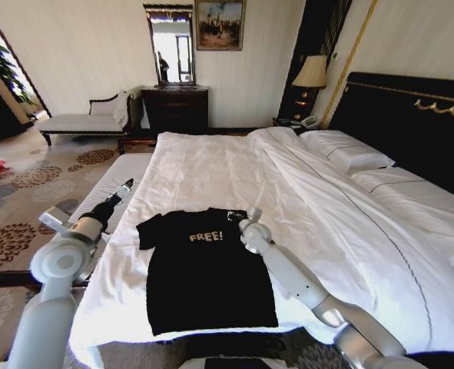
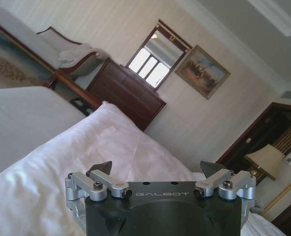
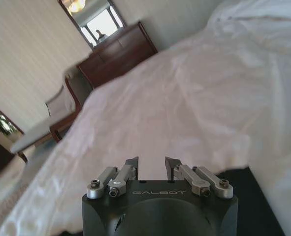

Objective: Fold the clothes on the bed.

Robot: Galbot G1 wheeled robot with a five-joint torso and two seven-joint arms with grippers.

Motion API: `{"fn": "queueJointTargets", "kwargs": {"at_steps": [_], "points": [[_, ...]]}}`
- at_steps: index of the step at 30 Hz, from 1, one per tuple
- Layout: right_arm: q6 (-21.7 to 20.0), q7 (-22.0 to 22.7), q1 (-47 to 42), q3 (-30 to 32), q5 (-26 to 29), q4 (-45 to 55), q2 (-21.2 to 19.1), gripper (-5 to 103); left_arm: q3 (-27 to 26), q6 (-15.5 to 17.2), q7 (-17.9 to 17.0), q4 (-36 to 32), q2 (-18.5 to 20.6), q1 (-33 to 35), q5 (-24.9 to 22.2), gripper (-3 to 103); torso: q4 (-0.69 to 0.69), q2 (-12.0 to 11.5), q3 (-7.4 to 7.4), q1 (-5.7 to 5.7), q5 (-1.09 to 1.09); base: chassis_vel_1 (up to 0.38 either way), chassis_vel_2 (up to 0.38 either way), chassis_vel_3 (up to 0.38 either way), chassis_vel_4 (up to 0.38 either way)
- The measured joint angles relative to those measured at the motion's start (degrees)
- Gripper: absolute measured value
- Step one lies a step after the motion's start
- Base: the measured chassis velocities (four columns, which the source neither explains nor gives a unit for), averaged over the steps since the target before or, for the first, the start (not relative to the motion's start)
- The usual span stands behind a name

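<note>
— Where's the T-shirt [image 1: 203,269]?

— Flat on the bed [image 1: 234,165], chest up, at the near edge, collar toward the dresser [image 1: 411,115].

— And my right gripper [image 1: 247,216]?

— At the shirt's right shoulder by the collar. On the right wrist view its jaws sit narrowly apart with nothing between them, black cloth just behind them.

— Left gripper [image 1: 125,187]?

— Off the bed's left edge, beside the left sleeve and not touching it. I see the jaws spread wide and empty, white duvet [image 2: 61,162] ahead.
</note>
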Motion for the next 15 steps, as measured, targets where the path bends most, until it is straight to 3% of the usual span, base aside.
{"fn": "queueJointTargets", "kwargs": {"at_steps": [2, 5, 8, 9, 14, 15], "points": [[0.9, -0.8, -0.4, 2.1, 1.0, 1.6, -1.5, 40, 0.4, 0.2, -0.1, 2.0, -0.4, -0.1, -0.7, 100, 0.00, 0.0, 0.00, 0.00, 0.01, 0.000, 0.000, 0.000, 0.000], [1.1, -0.8, -0.9, 3.7, 1.5, 2.7, -3.1, 45, 1.1, 0.8, -0.3, 4.6, -0.8, -0.5, -1.3, 100, -0.01, 0.0, 0.00, 0.00, 0.00, 0.000, 0.000, 0.000, 0.000], [1.0, -0.4, -2.2, 5.2, 1.5, 3.7, -5.4, 61, 2.6, 2.5, 0.0, 9.5, -1.5, -1.3, -2.0, 100, -0.02, 0.0, 0.00, 0.00, 0.01, 0.000, 0.000, 0.000, 0.000], [1.0, -0.4, -2.2, 5.2, 1.5, 3.7, -5.4, 61, 2.6, 2.5, 0.0, 9.5, -1.5, -1.3, -2.0, 100, -0.02, 0.0, 0.00, 0.00, 0.01, 0.000, 0.000, 0.000, 0.000], [-0.2, 1.1, -4.8, 7.2, 1.4, 4.6, -6.7, 83, 4.0, 6.7, 0.8, 22.9, -3.9, -3.8, -6.3, 100, 0.00, 0.0, 0.00, 0.00, 0.00, 0.000, 0.000, 0.000, 0.000], [-0.2, 1.1, -4.8, 7.2, 1.4, 4.6, -6.7, 83, 4.0, 6.7, 0.8, 22.9, -3.9, -3.8, -6.3, 100, 0.00, 0.0, 0.00, 0.00, 0.00, 0.000, 0.000, 0.000, 0.000]]}}
